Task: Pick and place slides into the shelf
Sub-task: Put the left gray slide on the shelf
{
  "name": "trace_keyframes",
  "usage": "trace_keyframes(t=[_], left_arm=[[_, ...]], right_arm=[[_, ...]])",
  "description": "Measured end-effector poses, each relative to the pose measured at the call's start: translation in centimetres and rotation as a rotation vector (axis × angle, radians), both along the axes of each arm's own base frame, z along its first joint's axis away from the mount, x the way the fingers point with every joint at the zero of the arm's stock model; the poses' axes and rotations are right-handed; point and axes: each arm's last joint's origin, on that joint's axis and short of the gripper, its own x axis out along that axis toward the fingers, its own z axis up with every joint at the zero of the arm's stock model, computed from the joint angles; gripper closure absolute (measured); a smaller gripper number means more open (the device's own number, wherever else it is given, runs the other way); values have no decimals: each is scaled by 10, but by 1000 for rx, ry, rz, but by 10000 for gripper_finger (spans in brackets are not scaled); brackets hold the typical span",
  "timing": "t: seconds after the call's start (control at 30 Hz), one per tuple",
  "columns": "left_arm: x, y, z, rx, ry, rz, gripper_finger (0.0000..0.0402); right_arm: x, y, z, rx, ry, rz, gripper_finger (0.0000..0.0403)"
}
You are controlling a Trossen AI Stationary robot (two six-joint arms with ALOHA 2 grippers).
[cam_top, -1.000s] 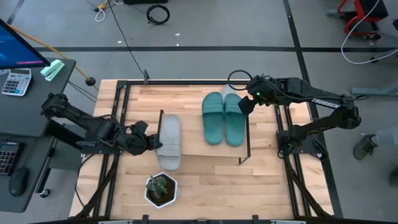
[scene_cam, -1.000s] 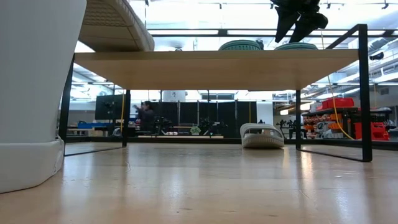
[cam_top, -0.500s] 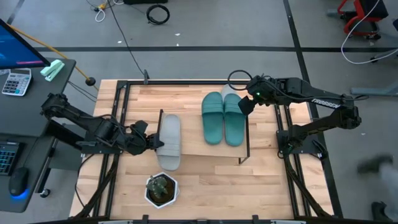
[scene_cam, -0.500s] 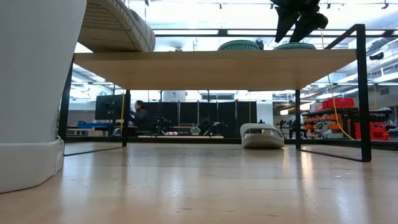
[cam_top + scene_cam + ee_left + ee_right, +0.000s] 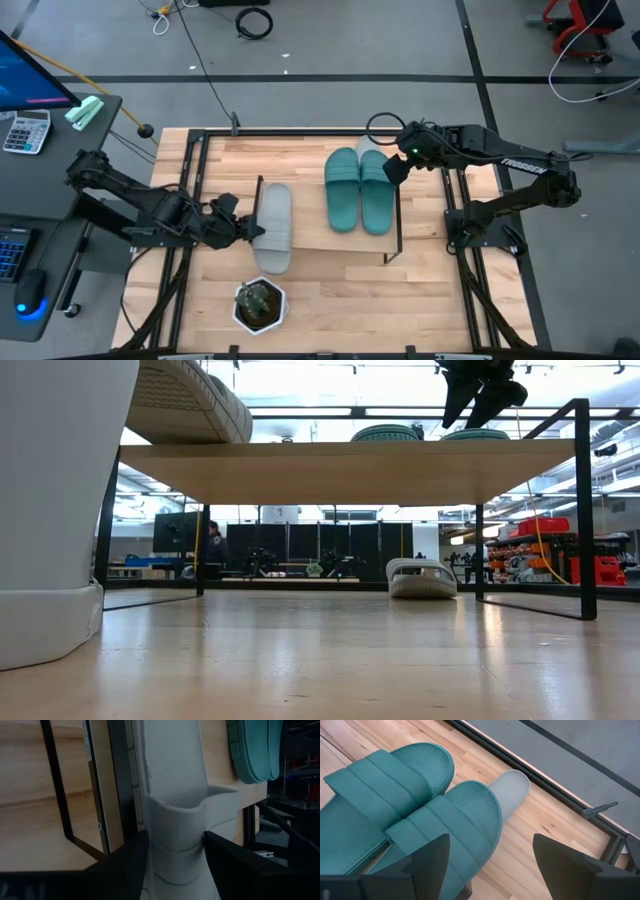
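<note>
Grey mesh-textured slide (image 5: pixel 175 795), wide strap

Teal slides (image 5: pixel 359 190) paired flat on the shelf (image 5: pixel 320 232); one grey slide (image 5: pixel 272 227) at its left edge, another (image 5: pixel 421 578) beneath.

Potted plant (image 5: pixel 260 304) near table's (image 5: pixel 330 300) front edge.
</note>
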Motion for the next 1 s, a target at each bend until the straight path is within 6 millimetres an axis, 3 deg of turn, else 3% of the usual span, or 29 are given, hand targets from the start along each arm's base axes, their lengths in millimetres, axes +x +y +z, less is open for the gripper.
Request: trace_keyframes(t=[0.23, 0.67, 1.0], left_arm=[[0, 0, 0, -6, -7, 11, 214], [1, 0, 2, 5, -28, 23, 129], [2, 0, 3, 10, -48, 29, 140]], right_arm=[[0, 0, 0, 0, 0, 0, 110], [0, 0, 0, -1, 1, 1, 110], [0, 0, 0, -1, 1, 2, 110]])
